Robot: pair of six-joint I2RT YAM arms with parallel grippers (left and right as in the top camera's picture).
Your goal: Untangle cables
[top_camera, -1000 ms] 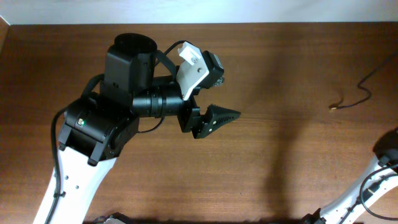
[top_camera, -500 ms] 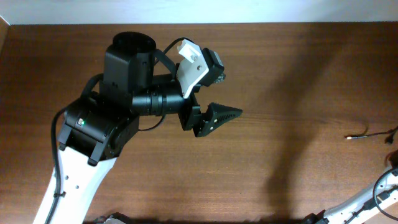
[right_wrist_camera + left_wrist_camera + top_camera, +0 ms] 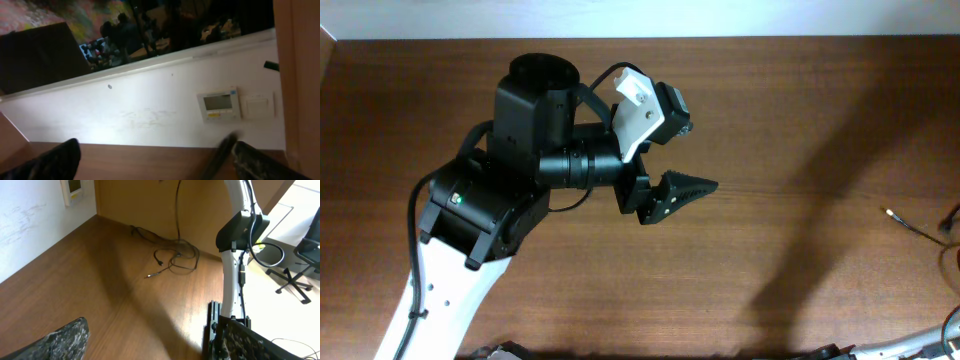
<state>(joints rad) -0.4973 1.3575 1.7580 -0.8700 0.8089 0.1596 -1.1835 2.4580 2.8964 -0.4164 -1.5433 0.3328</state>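
The brown wood-grain desk (image 3: 800,110) carried the work. Over its left half reached the left arm (image 3: 480,200), a bulky black-jointed limb on a white base link. Of the white right arm (image 3: 235,235), the left wrist view showed an upright stretch with a black joint housing at the desk's far edge.

The left gripper (image 3: 152,325) hung above bare wood with its two dark mottled fingers spread wide at the lower corners of its own camera view, nothing between them. The right gripper (image 3: 156,145) faced a white wall, its fingers likewise far apart. A blurred dark streak stood just beside one finger, and what it was could not be told.

The thin black cables (image 3: 182,260) lay in a loose tangle of loops near the desk's far end, close to the right arm and well apart from the left gripper. One strand ran steeply upward and left the top of that picture. From overhead only a short stretch showed at the right edge, ending in a small gold plug (image 3: 887,212). A pale-tipped plug (image 3: 148,275) lay just beside the tangle.
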